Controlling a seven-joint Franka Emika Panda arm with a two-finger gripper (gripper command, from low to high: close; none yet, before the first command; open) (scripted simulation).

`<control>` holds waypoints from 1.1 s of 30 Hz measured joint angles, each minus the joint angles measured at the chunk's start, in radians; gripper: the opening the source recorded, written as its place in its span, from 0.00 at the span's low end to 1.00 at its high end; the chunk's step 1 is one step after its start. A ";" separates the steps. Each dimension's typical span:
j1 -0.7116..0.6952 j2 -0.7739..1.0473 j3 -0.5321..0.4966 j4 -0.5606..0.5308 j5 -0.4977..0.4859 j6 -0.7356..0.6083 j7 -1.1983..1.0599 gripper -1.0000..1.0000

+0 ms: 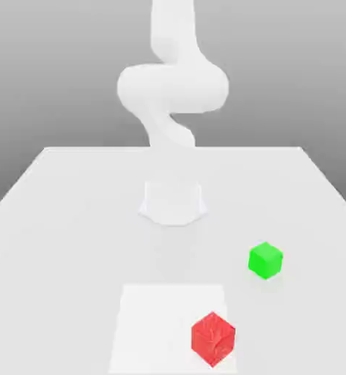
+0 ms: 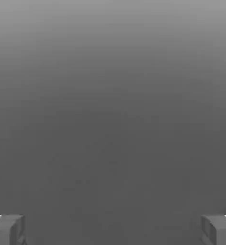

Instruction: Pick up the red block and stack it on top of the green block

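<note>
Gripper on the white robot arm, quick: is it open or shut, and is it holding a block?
Gripper: open, fingers spread wide apart with nothing between them, holding no block.

White arm (image 1: 172,88) upright and folded, gripper (image 2: 113,229) fingers spread wide, holding nothing

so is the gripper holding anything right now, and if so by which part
Nothing is held. The gripper is open with only empty space between its fingers. The red block and the green block both sit on the table, apart from each other.
</note>
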 joint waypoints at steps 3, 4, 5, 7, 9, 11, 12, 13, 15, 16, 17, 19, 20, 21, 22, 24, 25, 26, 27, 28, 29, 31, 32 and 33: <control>0.045 0.114 -0.027 -0.027 0.018 0.047 -0.083 0.50; 0.058 0.151 -0.035 -0.036 0.025 0.062 -0.111 0.50; 0.067 0.188 -0.039 -0.045 0.033 0.077 -0.139 0.50; 0.089 0.261 -0.049 -0.062 0.048 0.107 -0.194 0.50; 0.111 0.334 -0.059 -0.079 0.060 0.136 -0.248 0.50; 0.130 0.407 -0.066 -0.096 0.071 0.166 -0.301 0.50; 0.138 0.443 -0.067 -0.104 0.077 0.180 -0.327 0.50; 0.145 0.480 -0.068 -0.113 0.081 0.195 -0.352 0.50; 0.157 0.552 -0.067 -0.130 0.087 0.225 -0.401 0.50; 0.161 0.588 -0.066 -0.139 0.088 0.240 -0.424 0.50; 0.167 0.624 -0.063 -0.148 0.088 0.255 -0.447 0.50; 0.178 0.695 -0.060 -0.165 0.081 0.286 -0.486 0.50; 0.183 0.730 -0.058 -0.174 0.075 0.301 -0.504 0.50; 0.185 0.766 -0.058 -0.183 0.066 0.317 -0.520 0.50; 0.186 0.801 -0.058 -0.192 0.055 0.332 -0.534 0.50; 0.188 0.870 -0.058 -0.204 0.033 0.368 -0.556 0.50; 0.188 0.906 -0.055 -0.203 0.032 0.394 -0.563 0.50; 0.186 0.942 -0.053 -0.200 0.034 0.422 -0.568 0.50; 0.183 0.978 -0.048 -0.196 0.040 0.451 -0.574 0.50; 0.178 1.014 -0.042 -0.191 0.046 0.481 -0.580 0.50; 0.173 1.050 -0.035 -0.185 0.053 0.511 -0.585 0.00; 0.173 1.050 -0.034 -0.185 0.053 0.511 -0.585 0.00; 0.172 1.050 -0.034 -0.185 0.052 0.510 -0.585 0.00; 0.172 1.050 -0.034 -0.185 0.052 0.510 -0.585 0.00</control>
